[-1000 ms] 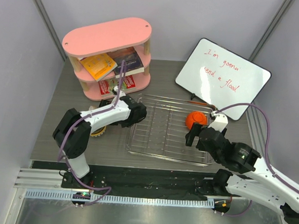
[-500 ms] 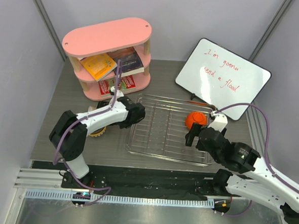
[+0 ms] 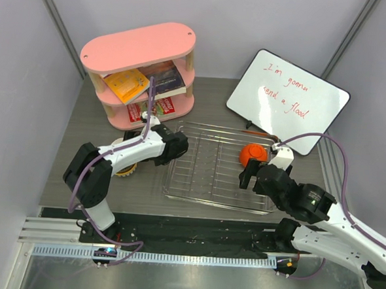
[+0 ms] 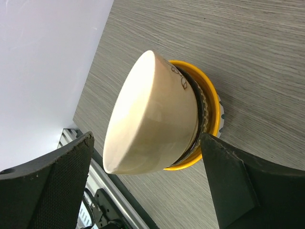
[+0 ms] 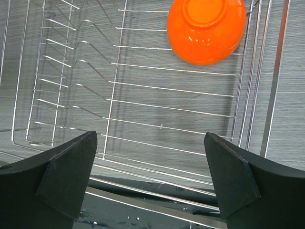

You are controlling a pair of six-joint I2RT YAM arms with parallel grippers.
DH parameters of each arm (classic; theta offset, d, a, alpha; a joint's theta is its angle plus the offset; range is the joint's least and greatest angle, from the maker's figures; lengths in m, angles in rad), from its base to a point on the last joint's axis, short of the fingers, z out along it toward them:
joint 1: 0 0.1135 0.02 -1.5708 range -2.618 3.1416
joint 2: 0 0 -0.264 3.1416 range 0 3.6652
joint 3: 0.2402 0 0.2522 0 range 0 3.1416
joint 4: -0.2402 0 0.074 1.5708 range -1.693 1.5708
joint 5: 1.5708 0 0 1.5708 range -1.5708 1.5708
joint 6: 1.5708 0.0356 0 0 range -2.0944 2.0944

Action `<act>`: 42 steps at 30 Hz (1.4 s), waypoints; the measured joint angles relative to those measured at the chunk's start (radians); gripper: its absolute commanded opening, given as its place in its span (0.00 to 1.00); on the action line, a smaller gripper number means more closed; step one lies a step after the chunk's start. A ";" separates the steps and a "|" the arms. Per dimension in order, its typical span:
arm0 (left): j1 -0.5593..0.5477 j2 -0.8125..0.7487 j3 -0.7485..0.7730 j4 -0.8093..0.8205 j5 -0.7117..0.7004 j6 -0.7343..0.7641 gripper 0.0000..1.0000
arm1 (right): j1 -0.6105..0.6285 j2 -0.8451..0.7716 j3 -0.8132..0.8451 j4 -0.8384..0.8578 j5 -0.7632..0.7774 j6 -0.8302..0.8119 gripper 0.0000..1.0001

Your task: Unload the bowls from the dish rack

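Note:
The silver dish rack (image 3: 196,196) lies mid-table, and its wires (image 5: 171,108) fill the right wrist view. One orange-red bowl (image 3: 252,153) sits upside down in its far right part, also seen in the right wrist view (image 5: 206,31). My right gripper (image 3: 246,179) is open and empty over the rack's near right side (image 5: 152,181), short of the bowl. Left of the rack stands a stack of bowls (image 3: 127,169), partly hidden by my left arm. It is a cream bowl (image 4: 152,119) nested in a dark one, in a yellow one (image 4: 215,112). My left gripper (image 4: 150,186) is open and close to the stack.
A pink oval shelf (image 3: 140,46) with books stands at the back left. A whiteboard (image 3: 287,101) leans at the back right, close behind the rack. The table's left edge and the wall are near the bowl stack. A metal rail (image 3: 174,232) runs along the front.
My left wrist has turned a little. The right arm and the orange-red bowl have not moved.

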 measured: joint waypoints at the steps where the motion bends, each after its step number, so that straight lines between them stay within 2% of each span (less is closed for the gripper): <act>1: 0.000 0.000 -0.001 0.001 0.001 -0.001 0.92 | 0.000 0.000 0.000 0.000 0.000 0.000 1.00; 16: 0.000 -0.011 0.011 0.009 0.009 -0.001 0.94 | 0.000 0.018 -0.003 0.001 -0.001 0.000 1.00; 21: -0.010 -0.097 0.085 0.014 0.053 0.077 0.92 | 0.000 0.018 -0.003 0.001 -0.001 0.000 1.00; 24: -0.052 -0.164 0.137 0.016 0.103 0.143 0.91 | 0.000 0.018 -0.003 0.001 -0.001 0.000 1.00; 28: -0.150 -0.212 0.189 0.070 0.216 0.274 0.91 | 0.000 0.018 -0.003 0.000 0.000 0.001 1.00; 30: -0.187 -0.193 0.210 0.144 0.315 0.352 0.91 | 0.000 0.018 -0.003 0.000 0.004 0.001 1.00; 38: -0.214 -0.013 0.250 0.509 0.693 0.565 0.90 | 0.000 -0.009 0.046 -0.021 0.025 0.001 1.00; 42: -0.215 0.139 0.402 0.621 0.849 0.625 0.89 | 0.000 -0.053 0.075 -0.033 0.029 -0.002 1.00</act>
